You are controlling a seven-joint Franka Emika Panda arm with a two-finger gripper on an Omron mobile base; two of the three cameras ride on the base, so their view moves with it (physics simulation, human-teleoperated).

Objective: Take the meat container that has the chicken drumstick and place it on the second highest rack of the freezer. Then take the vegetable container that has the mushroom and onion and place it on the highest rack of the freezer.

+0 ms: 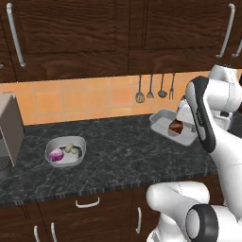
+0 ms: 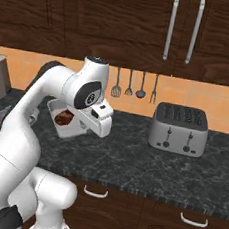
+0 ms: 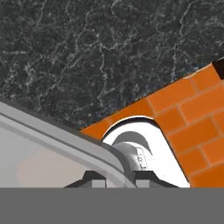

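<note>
Meat container (image 1: 172,126) tilted off the counter (image 1: 123,146) near its back edge, gripper (image 3: 114,180) pinching its rim, drumstick (image 1: 176,126) inside, vegetable container (image 1: 65,151) toward the counter's left end.

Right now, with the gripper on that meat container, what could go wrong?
The gripper pinches only the rim of the tilted meat container, so it could slip free. The chicken drumstick might slide out. Swinging left, it could hit the vegetable container.

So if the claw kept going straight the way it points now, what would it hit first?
Probably the dark counter: the claw is shut on the rim of the meat container, and beyond it the hand view shows counter first, though depth is unclear.
</note>
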